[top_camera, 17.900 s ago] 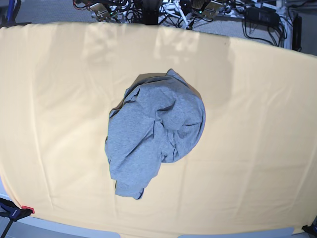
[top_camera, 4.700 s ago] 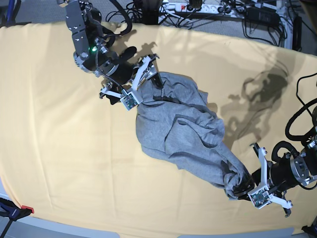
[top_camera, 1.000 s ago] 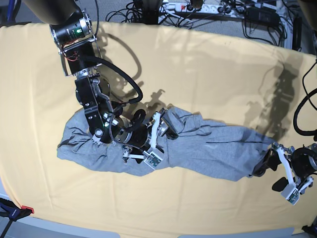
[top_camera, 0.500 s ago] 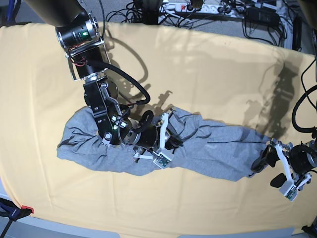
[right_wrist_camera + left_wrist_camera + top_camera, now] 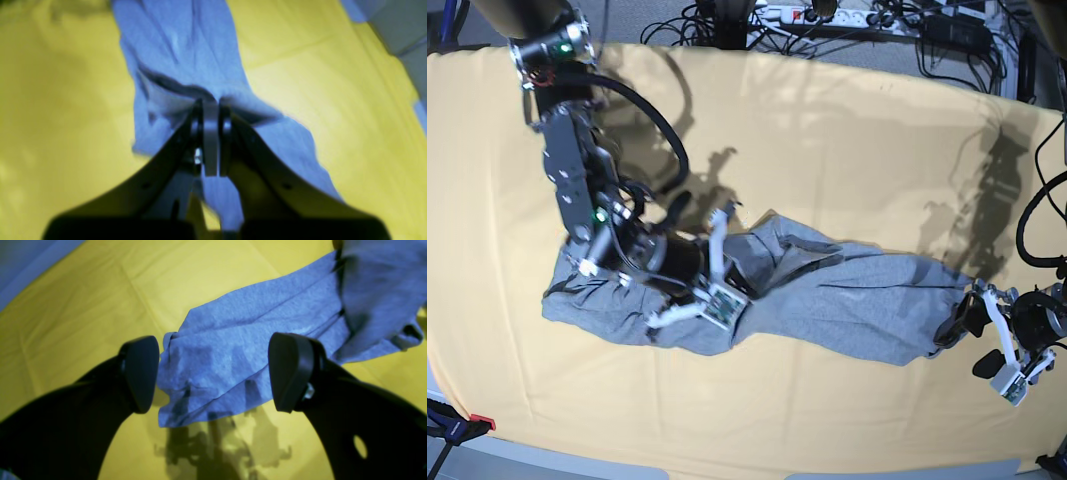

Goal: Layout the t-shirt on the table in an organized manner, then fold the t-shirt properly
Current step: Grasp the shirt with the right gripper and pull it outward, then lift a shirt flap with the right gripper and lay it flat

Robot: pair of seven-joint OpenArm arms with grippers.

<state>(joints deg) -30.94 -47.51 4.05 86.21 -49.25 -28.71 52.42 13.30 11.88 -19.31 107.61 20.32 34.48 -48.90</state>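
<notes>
**Right claw just bit down mid-shirt, left one has let go**

While the shirt is stretched into a long band across the near half of the table, we're clearly still in the layout stage, nowhere near folding.

Left wrist view: the left gripper [image 5: 213, 373] hangs with its pads spread wide and nothing between them. One end of the t-shirt [image 5: 253, 336] lies flat on the table [image 5: 83, 306] just below and beyond the pads, a bit crumpled at the corner, with the claw's shadow falling on the table in front of it.

Right wrist view: the right gripper [image 5: 210, 140] is pinched together on a ridge of grey fabric. The t-shirt [image 5: 180, 43] bunches up into a small peak right at the tips, and the rest runs away from the camera over the table [image 5: 317, 83]. The picture's blurry, so we can't say how much cloth is caught.

Base view: a second back the right gripper [image 5: 717, 265] stood apart over the middle of the t-shirt [image 5: 847, 305]; now it's clamped on a fold there, arm shifted slightly toward the left edge. The left gripper [image 5: 989, 340] stays wide open beside the shirt's end near the table's [image 5: 827, 130] right edge, same as before.

Our take: that new grip means the next move is probably a lift or drag to open the band out. The risk is dragging the whole shirt along, since its other end is free.
</notes>
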